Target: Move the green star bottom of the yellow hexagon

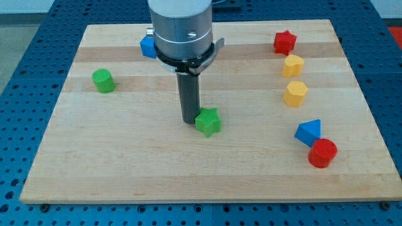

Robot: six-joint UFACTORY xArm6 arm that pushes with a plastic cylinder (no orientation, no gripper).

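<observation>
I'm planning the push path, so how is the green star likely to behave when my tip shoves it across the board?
The green star sits flat and low on the wooden board, so it will probably slide, not tip or roll. Its points may let it spin if my tip, now against its left side, pushes off-centre. It looks small and rigid, likely light.

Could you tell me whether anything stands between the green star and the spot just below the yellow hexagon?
Nothing visible does. My tip sits against the green star on the view's left. The board from the star toward the view's right, up to below the yellow hexagon, is bare; the blue triangle and red cylinder lie just beyond, lower right.
</observation>
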